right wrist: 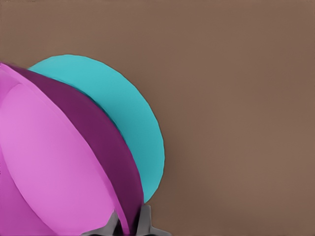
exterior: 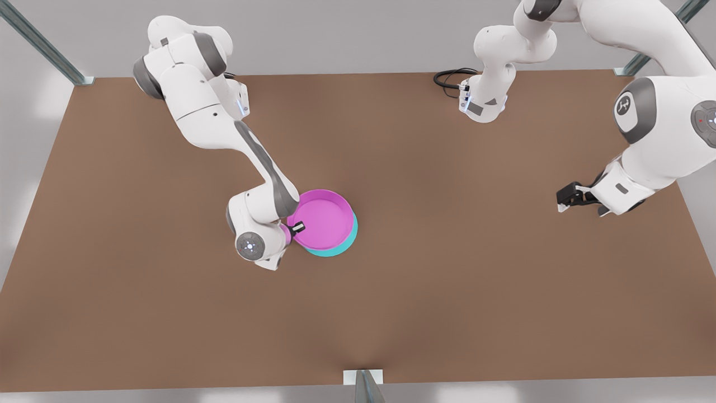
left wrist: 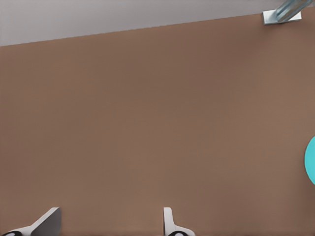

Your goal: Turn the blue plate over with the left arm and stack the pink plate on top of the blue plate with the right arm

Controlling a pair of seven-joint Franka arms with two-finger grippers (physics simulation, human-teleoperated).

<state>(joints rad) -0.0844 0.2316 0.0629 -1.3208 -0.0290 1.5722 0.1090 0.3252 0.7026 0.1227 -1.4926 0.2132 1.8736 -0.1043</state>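
Even, soft light falls across the brown table (exterior: pixel 447 268); shadows stay faint, with no glare.

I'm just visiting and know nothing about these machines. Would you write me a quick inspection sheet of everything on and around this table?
Surface: brown table, flat, no marks seen.
Job's things: pink plate held above the blue plate, offset so a turquoise crescent shows; whether they touch cannot be told.
Clutter: nothing seen.
Grippers: right gripper has its jaws shut on the pink plate's rim; left gripper waits at the front view's right, jaws open, holding nothing.
Cables: black cable loop at one arm's base.
Surroundings: grey walls, metal frame posts at the table's edges.
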